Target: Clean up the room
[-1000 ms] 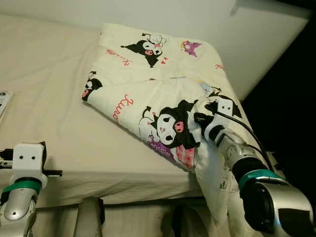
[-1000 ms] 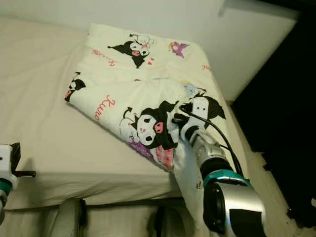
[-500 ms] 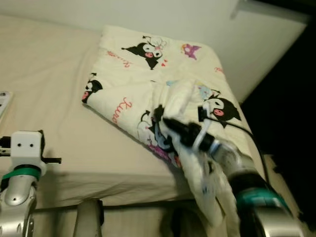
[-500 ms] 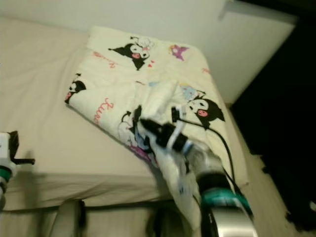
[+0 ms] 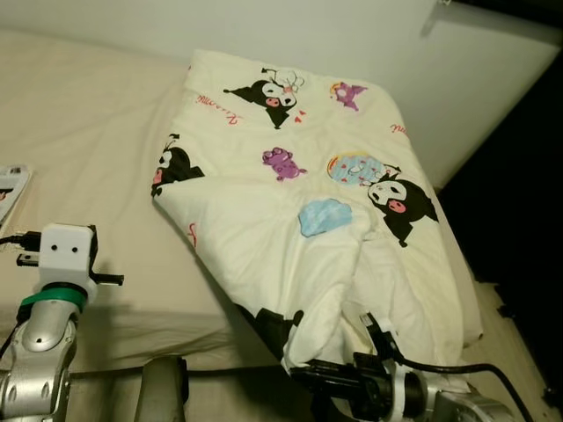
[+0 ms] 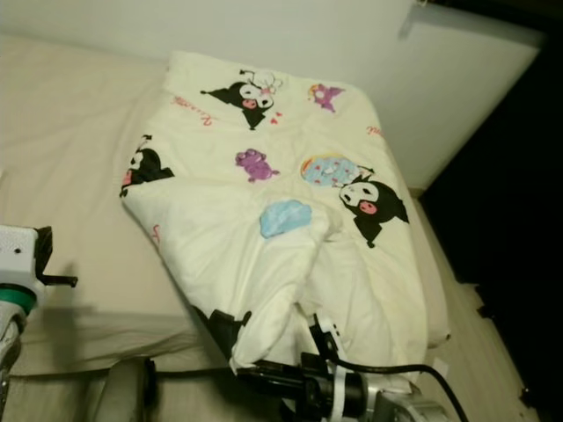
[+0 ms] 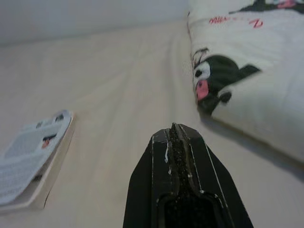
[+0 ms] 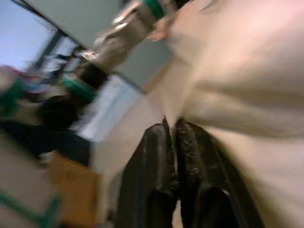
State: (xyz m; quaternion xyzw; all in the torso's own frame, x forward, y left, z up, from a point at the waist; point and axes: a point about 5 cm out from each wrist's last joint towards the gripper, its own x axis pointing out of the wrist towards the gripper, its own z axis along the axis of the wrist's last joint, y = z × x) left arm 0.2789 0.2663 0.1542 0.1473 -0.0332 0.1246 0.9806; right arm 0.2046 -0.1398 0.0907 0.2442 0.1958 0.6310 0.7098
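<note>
A cream blanket printed with black cartoon figures lies spread over the right half of the bed. Its near corner hangs over the bed's front edge. My right gripper is low at that edge, right at the hanging corner. In the right wrist view its fingers are pressed together with pale cloth running to their tips. My left gripper is shut with nothing in it. It hovers over the bare sheet to the left of the blanket, pointing at its folded left edge.
A booklet lies on the sheet at the far left. A pale wall stands behind the bed. A dark gap drops off past the bed's right side. Bare sheet stretches left of the blanket.
My right gripper has swung from on top of the blanket down to the bed's front edge, dragging the folded-over flap with it. The blanket now lies opened out toward me. The left arm barely moved.
</note>
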